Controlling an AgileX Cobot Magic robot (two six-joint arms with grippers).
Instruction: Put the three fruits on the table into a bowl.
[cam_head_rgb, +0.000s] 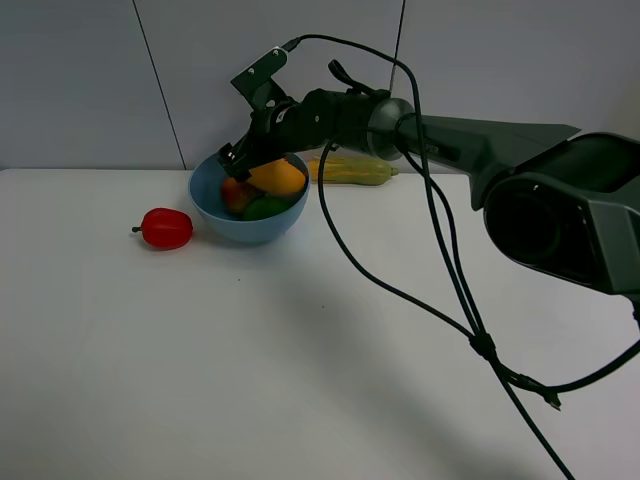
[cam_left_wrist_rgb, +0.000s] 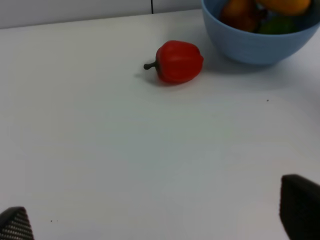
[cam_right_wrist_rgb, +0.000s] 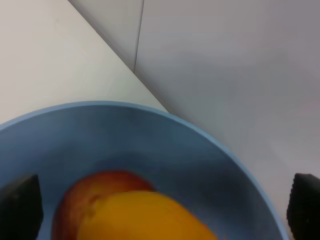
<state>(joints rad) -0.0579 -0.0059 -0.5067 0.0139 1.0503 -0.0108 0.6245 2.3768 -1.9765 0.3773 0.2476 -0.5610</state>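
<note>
The light-blue bowl (cam_head_rgb: 207, 207) stands at the back of the white table (cam_head_rgb: 300, 360). In it lie the orange-yellow mango (cam_head_rgb: 279, 178) on top, the dark-red pomegranate (cam_head_rgb: 236, 193) and the green lime (cam_head_rgb: 265, 208). My right gripper (cam_head_rgb: 245, 165) reaches across and hangs just over the bowl, open, its fingers on either side of the mango. The right wrist view shows the mango (cam_right_wrist_rgb: 145, 220) and pomegranate (cam_right_wrist_rgb: 85, 197) inside the bowl (cam_right_wrist_rgb: 150, 145) between the spread fingertips (cam_right_wrist_rgb: 20, 207). My left gripper (cam_left_wrist_rgb: 157, 222) is open and empty over bare table, short of the bowl (cam_left_wrist_rgb: 255, 47).
A small red pepper (cam_head_rgb: 166, 228) with a dark stem lies on the table just left of the bowl; it also shows in the left wrist view (cam_left_wrist_rgb: 179, 61). A yellow-green corn cob (cam_head_rgb: 350, 171) lies to the right of the bowl by the wall. Black cables (cam_head_rgb: 470, 320) hang from the right arm.
</note>
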